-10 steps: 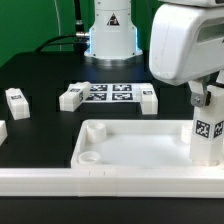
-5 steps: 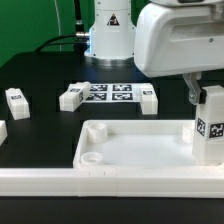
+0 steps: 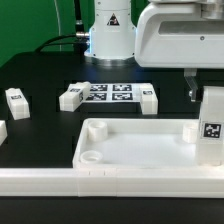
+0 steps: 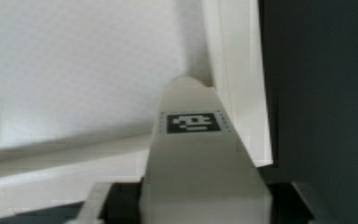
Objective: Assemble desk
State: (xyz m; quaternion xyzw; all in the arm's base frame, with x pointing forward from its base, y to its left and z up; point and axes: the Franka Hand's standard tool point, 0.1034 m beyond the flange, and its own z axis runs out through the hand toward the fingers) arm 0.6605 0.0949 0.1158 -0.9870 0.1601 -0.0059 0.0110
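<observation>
Pincer [image 3: 205, 92]: clenched on the top of the held leg [image 3: 211, 128]; a dark finger [image 3: 191, 88] shows beside it.
Held leg, axis: long axis vertical and standing upright, with its tag facing the exterior camera.
Held leg, place: over the tabletop [image 3: 130, 150] at the end on the exterior view's right, close against the rim. Whether its foot sits in a socket, I cannot tell.
Held leg, form: white, smooth square-sided bar with a black-and-white tag on one face.
Tabletop, axis: long axis runs across the exterior view, hollow side up.
Tabletop, form: matte white plastic tray with a raised rim, rounded corners and a round socket [image 3: 90, 157] in its near corner on the exterior view's left.
Marker board [image 3: 108, 93]: thin and flat, lying beyond the tabletop's far rim.
Flanking legs: one leg [image 3: 71, 97] and another leg [image 3: 148, 98] lie at either end of the marker board.
Outlying leg [image 3: 16, 102]: lies beyond the tabletop's far corner on the exterior view's left, well apart.
Table [image 3: 40, 75]: black and smooth.
</observation>
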